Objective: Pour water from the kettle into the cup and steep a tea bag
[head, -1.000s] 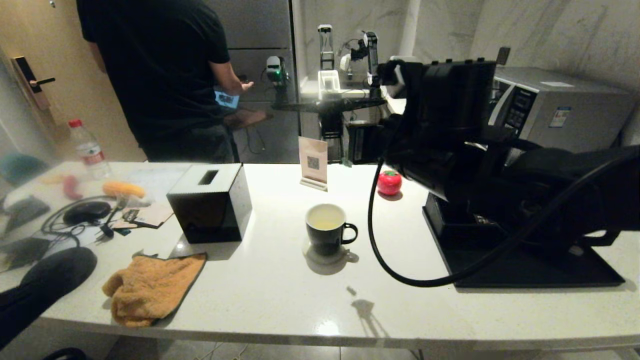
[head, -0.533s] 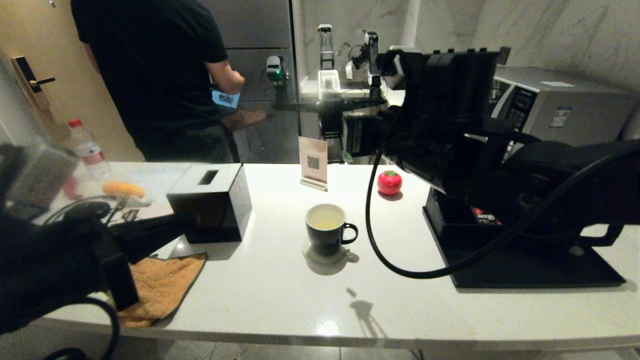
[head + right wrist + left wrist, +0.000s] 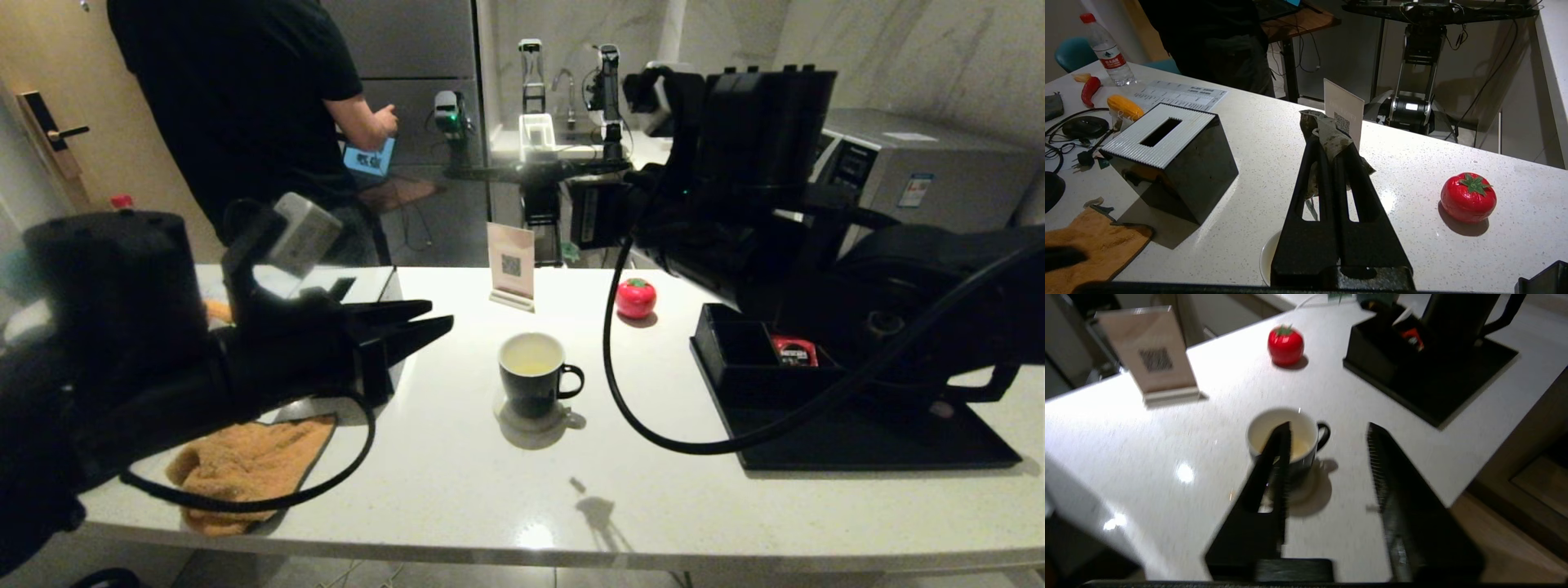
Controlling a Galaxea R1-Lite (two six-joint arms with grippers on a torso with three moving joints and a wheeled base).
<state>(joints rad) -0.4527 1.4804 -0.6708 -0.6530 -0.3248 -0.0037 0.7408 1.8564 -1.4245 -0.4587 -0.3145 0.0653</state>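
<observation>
Since the earlier frame, our left pincer (image 3: 420, 324) has swung into sight from the low left and now hangs beside the cup (image 3: 532, 375), on the tissue-box (image 3: 384, 290) side, its jaws parted to a moderate gap with nothing between them. Our right pincer (image 3: 1319, 122) is closed on the tea bag (image 3: 1331, 134), held in the air well above the table (image 3: 457, 482) close by the cup. Water (image 3: 531, 364) already stands pale yellow in the cup, and the kettle (image 3: 1457, 314) is back on its black tray (image 3: 898, 445) to the cup's right, so we judge pouring done and steeping still to come: the bag must be carried over the cup and lowered in. Open table lies in front of the cup toward the near edge; behind it stand a card sign (image 3: 512, 265) and a red tomato-shaped object (image 3: 636, 297), and an orange cloth (image 3: 245, 469) lies left of the cup near the table's front edge.
</observation>
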